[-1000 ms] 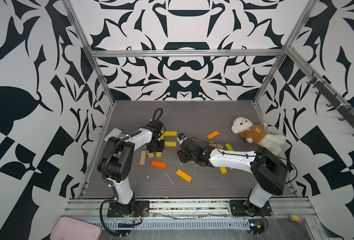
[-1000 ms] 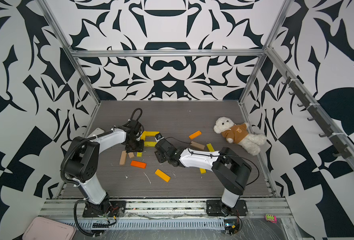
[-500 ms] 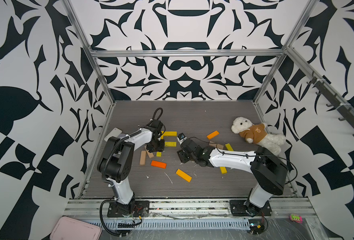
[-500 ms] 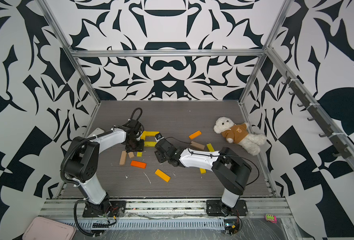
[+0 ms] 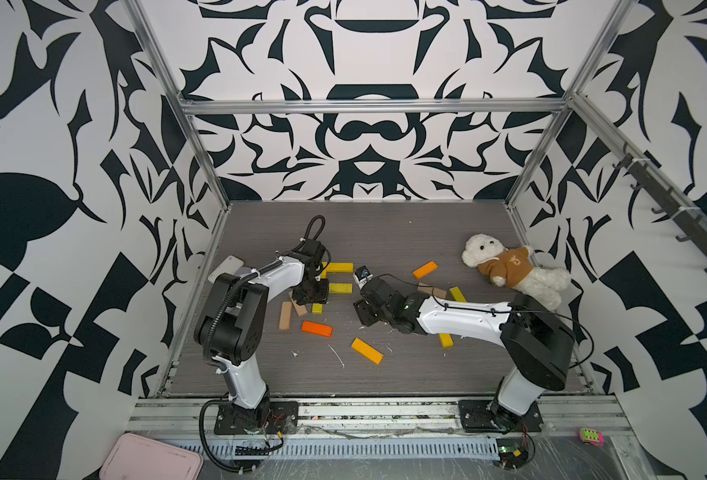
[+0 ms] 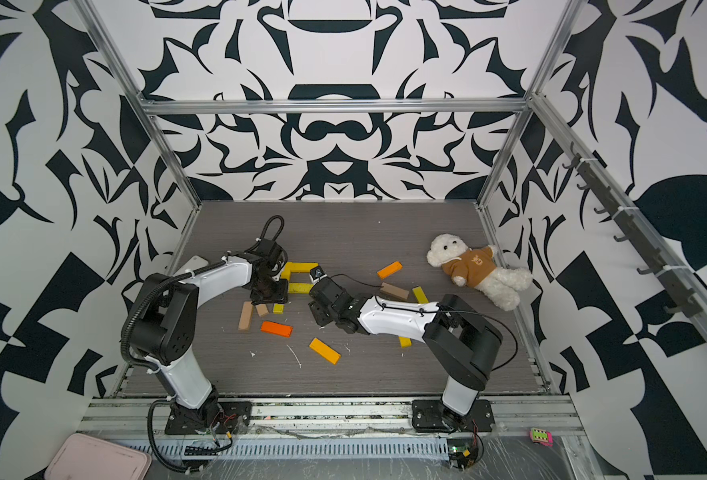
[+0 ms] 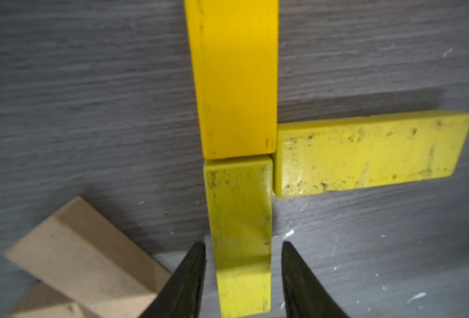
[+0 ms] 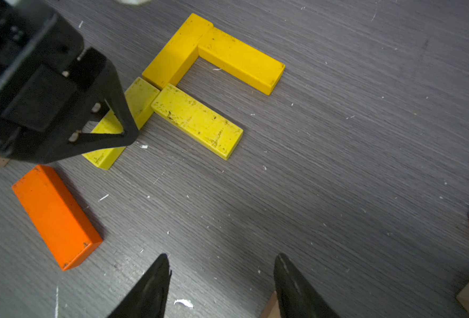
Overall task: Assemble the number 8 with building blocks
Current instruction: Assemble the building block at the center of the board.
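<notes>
Left hand: mine, spread slightly, fingers either side of the lime block, clear of it. Lime block: flat on worktop. Bright yellow block: butting its end. Second lime block: touching the lime block's corner. Orange block: near, apart. Right hand: spread, above worktop

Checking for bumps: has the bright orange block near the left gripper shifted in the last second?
No. The bright orange block keeps the same gap and angle to the tan block beside it.

The left wrist view's edge cuts off the golden-yellow block.
</notes>
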Robot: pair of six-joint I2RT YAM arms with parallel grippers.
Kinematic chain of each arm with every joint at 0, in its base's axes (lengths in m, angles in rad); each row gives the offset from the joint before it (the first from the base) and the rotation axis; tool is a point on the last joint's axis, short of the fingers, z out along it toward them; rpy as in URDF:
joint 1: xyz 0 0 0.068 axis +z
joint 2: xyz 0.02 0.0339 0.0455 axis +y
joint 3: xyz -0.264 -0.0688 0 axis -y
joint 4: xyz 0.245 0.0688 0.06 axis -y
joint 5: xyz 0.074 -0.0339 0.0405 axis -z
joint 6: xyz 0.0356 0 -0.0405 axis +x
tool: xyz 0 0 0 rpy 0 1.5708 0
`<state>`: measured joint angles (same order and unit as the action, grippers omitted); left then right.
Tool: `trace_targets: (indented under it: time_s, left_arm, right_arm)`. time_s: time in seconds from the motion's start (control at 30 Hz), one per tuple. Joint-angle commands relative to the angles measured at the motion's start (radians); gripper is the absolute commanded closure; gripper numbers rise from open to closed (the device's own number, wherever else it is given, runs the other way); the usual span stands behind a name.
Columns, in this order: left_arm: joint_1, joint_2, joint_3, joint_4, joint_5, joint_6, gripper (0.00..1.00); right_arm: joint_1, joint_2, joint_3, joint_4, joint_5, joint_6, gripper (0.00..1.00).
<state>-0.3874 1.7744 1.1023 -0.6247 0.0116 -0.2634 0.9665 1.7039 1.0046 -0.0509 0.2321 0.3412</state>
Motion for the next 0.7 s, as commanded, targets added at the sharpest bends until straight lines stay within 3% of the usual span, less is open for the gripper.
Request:
trace_targets:
  time_s: [0.0,0.33,0.47,0.53,0.57,0.67]
  left_arm:
    - [-0.004,-0.045,0.021,-0.018,-0.008,-0.015,0.47]
    - [-0.004,-0.202,-0.028,-0.021,0.026,-0.073,0.41]
    - [0.003,-0.305,-0.082,0.036,0.059,-0.092,0.27]
    - [0.010,-0.352,-0.109,0.064,0.075,-0.104,0.05]
    - [0.016,-0.378,-0.125,0.080,0.085,-0.111,0.00]
    - [0.043,-0.446,-0.173,0.133,0.125,-0.128,0.01]
  right_arm:
    - [0.003,-0.036,0.009,0.008,0.011,0.000,0.37]
    - [0.003,-0.087,0.005,-0.111,-0.030,-0.024,0.39]
    - [0.003,-0.119,-0.012,-0.183,-0.134,-0.041,0.41]
    - [0.012,-0.130,-0.019,-0.213,-0.163,-0.042,0.41]
    - [0.022,-0.134,-0.023,-0.228,-0.163,-0.046,0.41]
    - [0.064,-0.131,-0.026,-0.262,-0.143,-0.048,0.41]
